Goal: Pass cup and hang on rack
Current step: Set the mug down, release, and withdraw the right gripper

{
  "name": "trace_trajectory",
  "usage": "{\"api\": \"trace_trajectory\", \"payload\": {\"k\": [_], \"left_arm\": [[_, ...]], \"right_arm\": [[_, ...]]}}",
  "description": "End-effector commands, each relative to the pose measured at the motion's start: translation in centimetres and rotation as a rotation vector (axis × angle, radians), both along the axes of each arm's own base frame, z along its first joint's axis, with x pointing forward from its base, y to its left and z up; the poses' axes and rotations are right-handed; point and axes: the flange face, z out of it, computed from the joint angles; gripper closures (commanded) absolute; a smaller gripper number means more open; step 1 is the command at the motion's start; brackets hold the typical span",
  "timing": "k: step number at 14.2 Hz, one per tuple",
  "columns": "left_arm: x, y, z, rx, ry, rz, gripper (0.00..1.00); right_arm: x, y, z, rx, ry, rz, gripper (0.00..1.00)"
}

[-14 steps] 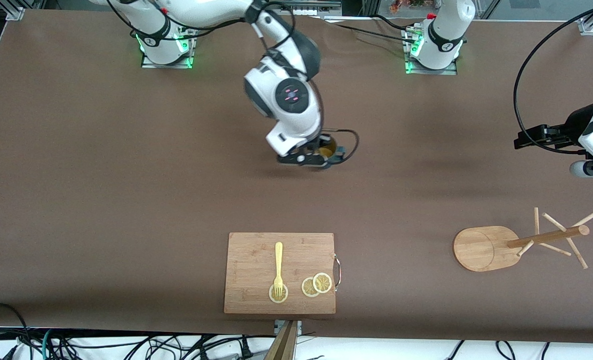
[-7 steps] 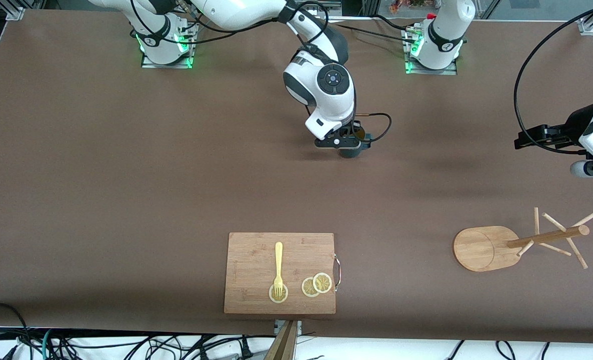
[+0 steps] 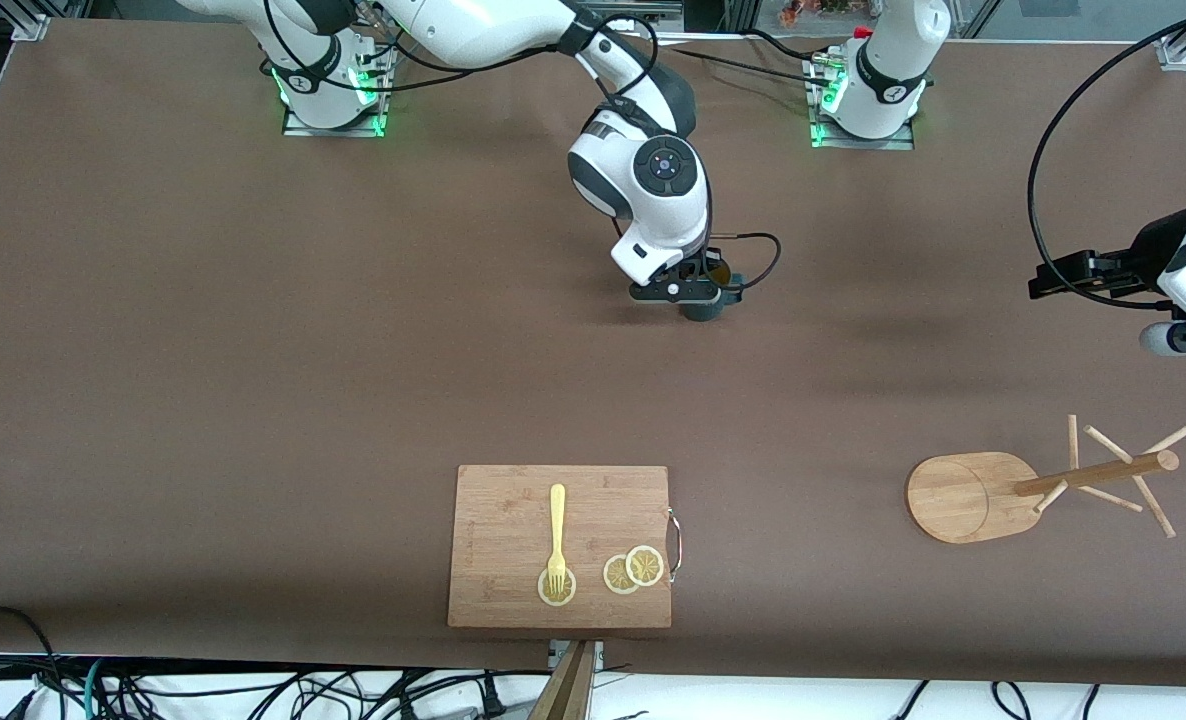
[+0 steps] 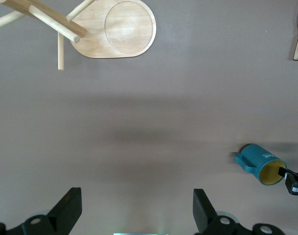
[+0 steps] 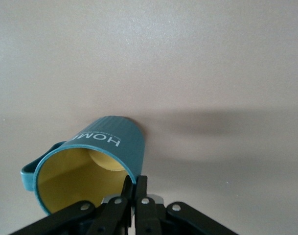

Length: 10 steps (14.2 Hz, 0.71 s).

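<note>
The dark teal cup [image 3: 703,305] with a mustard-yellow inside hangs from my right gripper [image 3: 705,290], which is shut on its rim over the middle of the table. In the right wrist view the cup [image 5: 104,152] is tilted, with one finger inside the rim and one outside [image 5: 135,188]. The cup also shows in the left wrist view [image 4: 260,163]. The bamboo rack [image 3: 1043,487] stands toward the left arm's end of the table, nearer to the front camera, and shows in the left wrist view [image 4: 114,29]. My left gripper [image 4: 136,210] is open and empty, waiting above the table at that end.
A rectangular bamboo cutting board [image 3: 513,520] lies near the table's front edge. On it are a yellow fork [image 3: 557,535] and three lemon slices [image 3: 633,570]. A black cable loops beside the right gripper.
My right gripper carried the cup toward the left arm's end of the table, then sank slightly over the last half second. The left arm has not moved.
</note>
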Motion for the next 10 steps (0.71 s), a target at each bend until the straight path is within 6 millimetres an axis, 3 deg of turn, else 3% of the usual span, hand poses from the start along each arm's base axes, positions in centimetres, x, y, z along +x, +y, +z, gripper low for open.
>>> {"api": "trace_trajectory", "payload": {"k": [1,3,7,8,10], "left_arm": [[0.5,0.3,0.3,-0.010,-0.004,-0.002,0.00],[0.5,0.3,0.2,-0.010,-0.004,-0.001,0.00],[0.5,0.3,0.2,-0.010,-0.004,-0.001,0.00],[0.5,0.3,0.2,-0.010,-0.004,-0.001,0.00],[0.5,0.3,0.2,-0.010,-0.004,-0.001,0.00]], "right_arm": [[-0.1,0.8,0.3,0.007,-0.020,-0.011,0.79],[0.3,0.5,0.5,0.005,-0.028,-0.017,0.64],[0.5,0.2,1.9,-0.003,-0.022,-0.016,0.52],[0.7,-0.3,3.3,-0.017,-0.013,-0.016,0.50],[2.5,-2.5,8.8,-0.024,-0.002,-0.026,0.42]]}}
